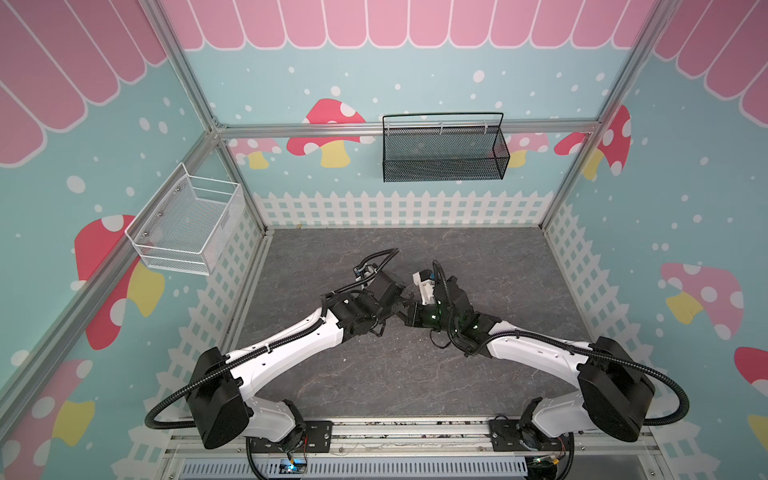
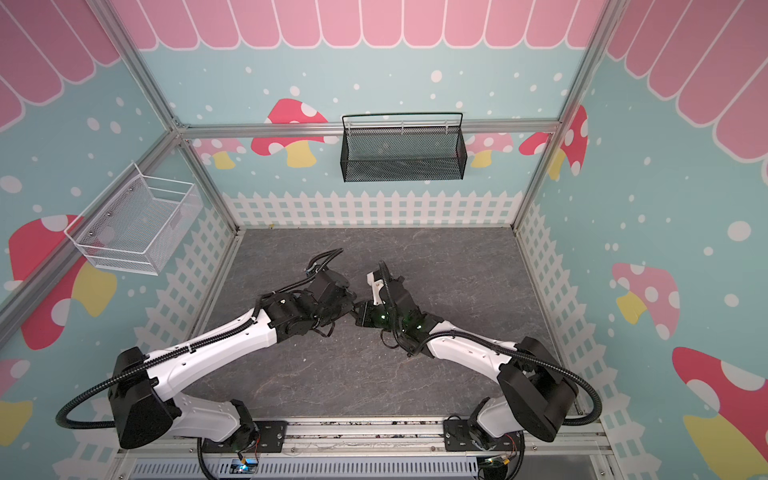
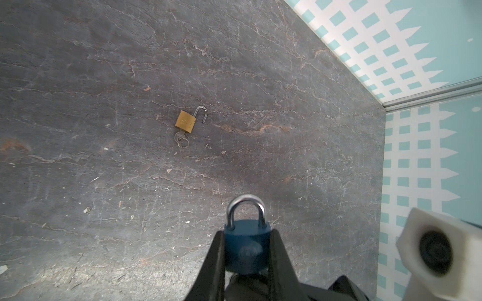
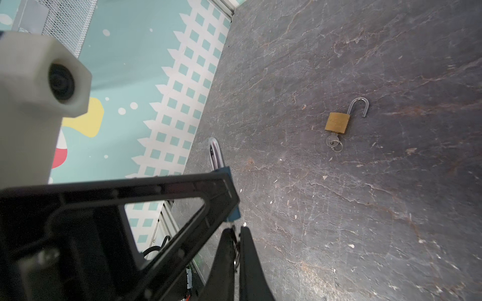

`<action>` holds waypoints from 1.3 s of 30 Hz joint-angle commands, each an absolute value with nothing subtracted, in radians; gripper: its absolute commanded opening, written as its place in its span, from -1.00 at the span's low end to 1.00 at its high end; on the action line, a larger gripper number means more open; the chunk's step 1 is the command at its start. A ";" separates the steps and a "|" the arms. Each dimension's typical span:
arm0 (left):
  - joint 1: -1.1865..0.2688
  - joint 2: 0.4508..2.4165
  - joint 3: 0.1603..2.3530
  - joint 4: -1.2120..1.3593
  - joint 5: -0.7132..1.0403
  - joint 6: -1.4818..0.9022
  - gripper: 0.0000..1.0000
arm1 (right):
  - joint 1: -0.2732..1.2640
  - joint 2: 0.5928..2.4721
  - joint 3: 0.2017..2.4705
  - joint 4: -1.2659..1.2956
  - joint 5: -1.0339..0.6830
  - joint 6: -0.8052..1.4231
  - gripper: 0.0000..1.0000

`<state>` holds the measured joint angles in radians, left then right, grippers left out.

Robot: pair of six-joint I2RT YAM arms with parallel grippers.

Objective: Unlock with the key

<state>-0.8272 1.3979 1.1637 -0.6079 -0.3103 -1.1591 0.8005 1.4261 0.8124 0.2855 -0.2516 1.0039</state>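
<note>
The right gripper (image 4: 236, 232) has its two black fingers pressed almost together on a thin key (image 4: 236, 250), barely visible between them. Directly ahead of the tips sits the blue padlock (image 4: 234, 215), clamped by the left gripper (image 4: 230, 194), its shackle pointing away. Well beyond the pincer, a brass padlock (image 4: 337, 125) lies on the grey table (image 4: 365, 221), shackle swung open, a second key (image 4: 333, 142) inserted.

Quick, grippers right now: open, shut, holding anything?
Left gripper: shut on the blue padlock.
Right gripper: shut on what looks like a key.
</note>
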 commanded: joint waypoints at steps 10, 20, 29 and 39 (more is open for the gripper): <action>-0.775 1.305 1.104 -0.640 -0.343 -1.166 -1.00 | 0.775 1.259 0.640 0.613 -0.358 0.962 -0.45; -0.775 1.295 1.098 -0.609 -0.327 -1.185 -1.00 | 0.773 1.358 0.731 0.541 -0.361 1.041 -0.62; -0.775 1.306 1.104 -0.586 -0.325 -1.190 -1.00 | 0.778 1.418 0.744 0.570 -0.381 1.060 -0.72; -0.777 1.311 1.109 -0.575 -0.292 -1.190 -1.00 | 0.783 1.448 0.733 0.633 -0.385 1.067 -0.75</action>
<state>-0.7792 1.3121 1.1034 -0.5888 -0.2935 -1.1725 0.7788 1.4281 0.7181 0.5953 -0.3763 1.0519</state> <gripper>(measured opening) 0.200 0.124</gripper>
